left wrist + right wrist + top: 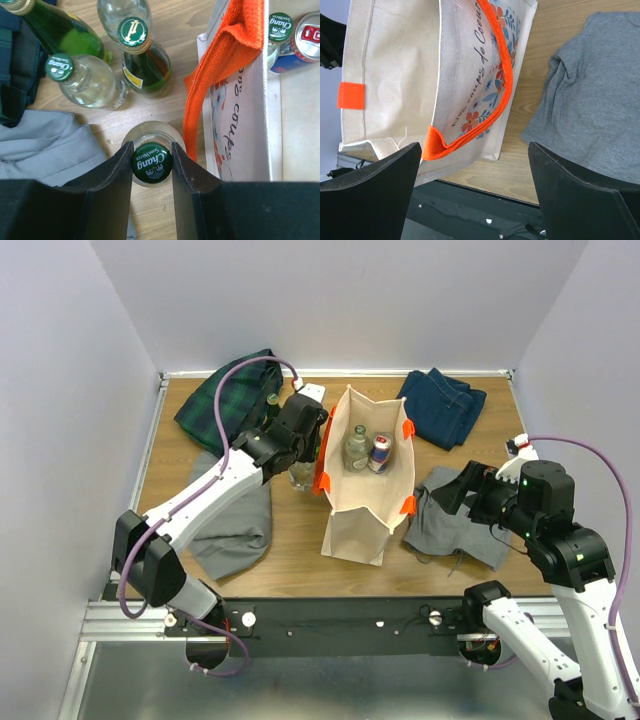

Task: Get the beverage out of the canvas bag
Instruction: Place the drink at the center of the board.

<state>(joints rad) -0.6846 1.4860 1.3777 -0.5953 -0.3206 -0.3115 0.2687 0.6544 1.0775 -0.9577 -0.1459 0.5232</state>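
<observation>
Pale walls box in a wooden table (295, 550) where your canvas bag (365, 480) stands upright at centre, mouth open. At the bag's 9 o'clock your left gripper (151, 161) is clamped on the neck of a clear soda-water bottle (150, 131). That bottle is outside the bag, just beside the orange handle (220, 70); its base does not yet rest on the wood. Toward the bag's 10 o'clock a loose clear bottle (92, 85) and a green bottle (146, 70) stand on the table among others. Your right gripper (475, 155) hangs wide and empty at the bag's 3 o'clock, over a grey cloth (590, 85). Inside the bag a capped bottle (357, 448) and a red-topped can (380, 452) sit side by side. By the look of it, the job is partly done: several drinks are out, this one still needs setting down and letting go, and two are left to lift.
</observation>
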